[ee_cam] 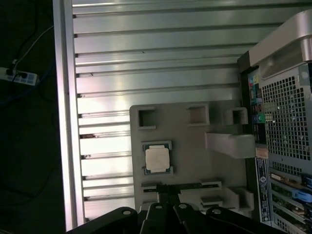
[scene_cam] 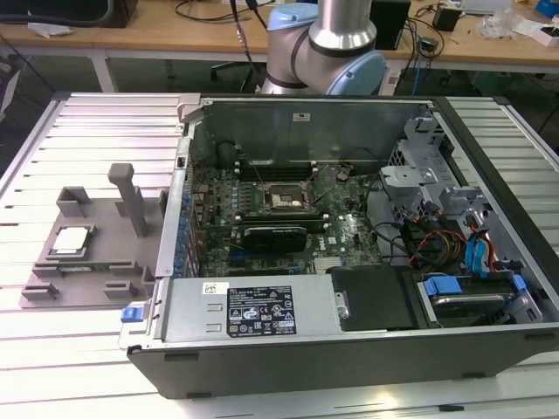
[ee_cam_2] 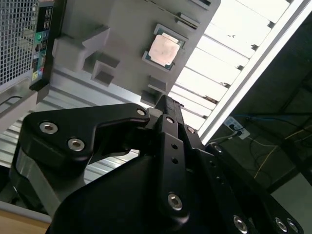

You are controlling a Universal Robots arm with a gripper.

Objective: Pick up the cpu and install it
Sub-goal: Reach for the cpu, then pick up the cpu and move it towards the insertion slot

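The cpu (scene_cam: pixel 72 240) is a flat silvery square with a thin green border. It lies in a recess of the grey plastic tray (scene_cam: pixel 103 255) at the exterior view's left, beside the open computer case. Both wrist views look down on the cpu (ee_cam: pixel 157 158) (ee_cam_2: pixel 163 48) in its tray (ee_cam: pixel 195 161) (ee_cam_2: pixel 122 29). My gripper (ee_cam: pixel 167 191) (ee_cam_2: pixel 163 101) hangs well above the tray's edge, apart from the chip. Its black fingers are shut together with nothing between them. The black socket frame (scene_cam: pixel 279 199) sits on the green motherboard inside the case.
The open case (scene_cam: pixel 349 332) has tall metal walls, a black plastic cover, cables and blue-tabbed drive bays at the exterior view's right. A tall grey post (scene_cam: pixel 131 196) and raised blocks stand on the tray. The slatted aluminium table (scene_cam: pixel 96 122) surrounds both. The arm's base (scene_cam: pixel 336 44) stands behind the case.
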